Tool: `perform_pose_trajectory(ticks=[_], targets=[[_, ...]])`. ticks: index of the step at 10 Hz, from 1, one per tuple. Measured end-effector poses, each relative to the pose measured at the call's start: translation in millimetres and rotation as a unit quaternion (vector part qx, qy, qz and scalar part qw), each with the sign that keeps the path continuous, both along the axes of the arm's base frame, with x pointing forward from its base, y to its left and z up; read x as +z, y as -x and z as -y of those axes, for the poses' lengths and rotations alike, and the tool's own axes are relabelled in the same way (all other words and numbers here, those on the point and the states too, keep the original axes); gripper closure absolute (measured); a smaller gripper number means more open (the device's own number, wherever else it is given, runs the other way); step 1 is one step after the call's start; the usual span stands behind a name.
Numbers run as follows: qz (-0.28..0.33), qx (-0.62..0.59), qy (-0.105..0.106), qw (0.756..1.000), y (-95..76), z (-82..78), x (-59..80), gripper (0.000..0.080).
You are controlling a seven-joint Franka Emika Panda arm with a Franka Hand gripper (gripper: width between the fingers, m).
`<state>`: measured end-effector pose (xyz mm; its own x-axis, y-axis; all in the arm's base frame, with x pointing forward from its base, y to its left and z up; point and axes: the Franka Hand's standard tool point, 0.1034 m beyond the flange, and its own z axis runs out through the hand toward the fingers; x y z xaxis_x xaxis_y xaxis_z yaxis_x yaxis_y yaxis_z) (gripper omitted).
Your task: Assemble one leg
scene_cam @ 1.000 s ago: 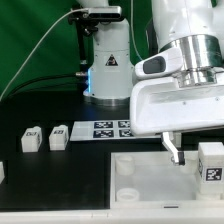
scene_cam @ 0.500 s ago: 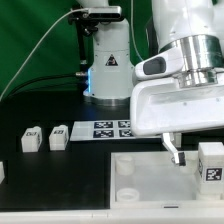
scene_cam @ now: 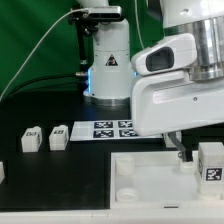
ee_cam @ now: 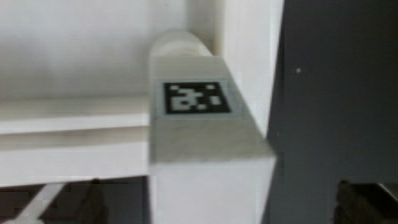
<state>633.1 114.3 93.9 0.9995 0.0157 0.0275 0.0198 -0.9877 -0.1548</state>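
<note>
One leg [scene_cam: 210, 162], a small white block with a square marker, stands at the exterior view's right, against the right end of the large white square part [scene_cam: 140, 178]. My gripper [scene_cam: 186, 152] hangs just above and beside it; one dark finger [scene_cam: 180, 150] shows left of the leg and the other is hidden. In the wrist view the same leg [ee_cam: 199, 120] lies between my two dark fingertips [ee_cam: 50, 205], with gaps on both sides. The gripper [ee_cam: 210, 208] is open and holds nothing.
Two more legs [scene_cam: 32, 138] [scene_cam: 58, 135] lie at the exterior view's left, and another is cut off at the left edge [scene_cam: 2, 172]. The marker board [scene_cam: 110, 128] lies behind the white square part. The robot base [scene_cam: 106, 70] stands at the back.
The gripper body has shifted a little to the exterior view's right and risen slightly. The leg and the other parts have not moved.
</note>
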Motion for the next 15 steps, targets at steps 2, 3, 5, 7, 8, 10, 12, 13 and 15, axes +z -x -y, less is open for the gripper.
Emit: perform_pose_trajectory(ticks=[2,3,5,7,8,10,12,13,15], targets=[[-0.098,0.011,0.000,0.995,6.7,3.2,-2.4,0.0151],[-0.084,0.000,-0.001,0.996,-2.4,7.6,-10.2,0.0151],[-0.126,-0.038,0.001,0.991,10.8,13.3,-13.7,0.0151],[-0.124,-0.042,0.001,0.991,9.5,11.0,-12.6,0.0151],[-0.125,-0.043,0.001,0.991,9.7,11.7,-12.8,0.0262],[-0.126,-0.050,0.002,0.991,9.7,11.6,-12.8,0.0398],[-0.130,-0.077,0.004,0.989,9.8,11.5,-12.8,0.0509],[-0.138,-0.132,0.009,0.982,10.0,10.9,-13.0,0.0509],[-0.139,-0.306,0.020,0.941,11.2,6.1,-14.7,0.0509]])
